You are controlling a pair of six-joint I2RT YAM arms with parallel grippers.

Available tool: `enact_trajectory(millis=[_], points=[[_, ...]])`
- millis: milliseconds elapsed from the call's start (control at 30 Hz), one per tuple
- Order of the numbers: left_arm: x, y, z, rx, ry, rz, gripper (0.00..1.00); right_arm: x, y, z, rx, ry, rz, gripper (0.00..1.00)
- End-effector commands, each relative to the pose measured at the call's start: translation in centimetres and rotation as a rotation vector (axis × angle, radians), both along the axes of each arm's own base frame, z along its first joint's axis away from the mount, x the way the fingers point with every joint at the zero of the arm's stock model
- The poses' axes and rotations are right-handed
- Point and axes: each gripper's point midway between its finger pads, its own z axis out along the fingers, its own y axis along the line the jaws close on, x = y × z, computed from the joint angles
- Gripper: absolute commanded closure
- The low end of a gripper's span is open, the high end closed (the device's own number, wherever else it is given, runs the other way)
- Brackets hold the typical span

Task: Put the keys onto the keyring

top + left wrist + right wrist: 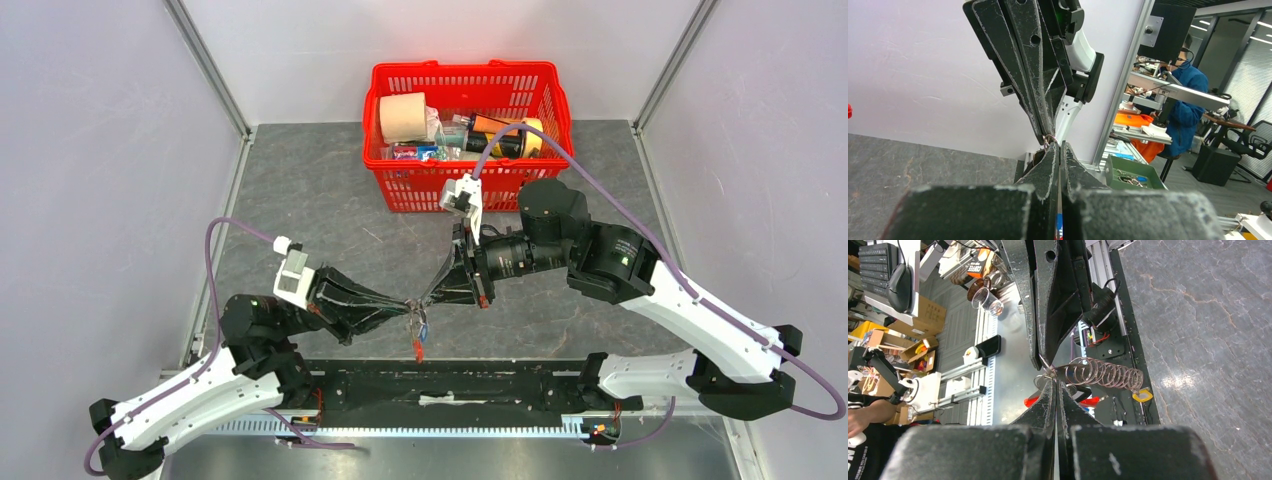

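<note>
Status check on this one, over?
Left tool and right tool both shut, tip to tip, pinching the keyring between them. Red strap hangs below. Keys not made out. Basket sits far back, apart.

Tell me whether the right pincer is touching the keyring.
Touching. The right wrist view shows the right pincer shut on the wire loop at one end of the keyring, with the silvery coil sticking out sideways from its tips.
</note>
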Motion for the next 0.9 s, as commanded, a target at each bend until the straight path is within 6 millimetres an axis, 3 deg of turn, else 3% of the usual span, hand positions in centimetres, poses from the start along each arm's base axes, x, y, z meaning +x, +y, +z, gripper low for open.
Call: enact_trajectory(millis=[0,267,533,867], points=[[-1.1,1.2,2.3,-0.098,-0.044,-0.028,0.98,0.4,0.6,0.5,0.029,0.001,-0.013,1.0],[-1.2,1.3,2.4,-0.106,-0.046,-0.029,0.98,-0.1,0.3,1.6,0.07,-0.023,0.015,0.56],[-1.2,1.3,2.5,-0.112,-0.047,-0.034,0.98,-1.0,-0.2,3.5,0.13,-0.095,0.07,0.52],[-1.1,1.0,2.7,-0.115,-0.039,-0.043,0.98,-1.4,0.5,3.8,0.153,-0.145,0.148,0.51]])
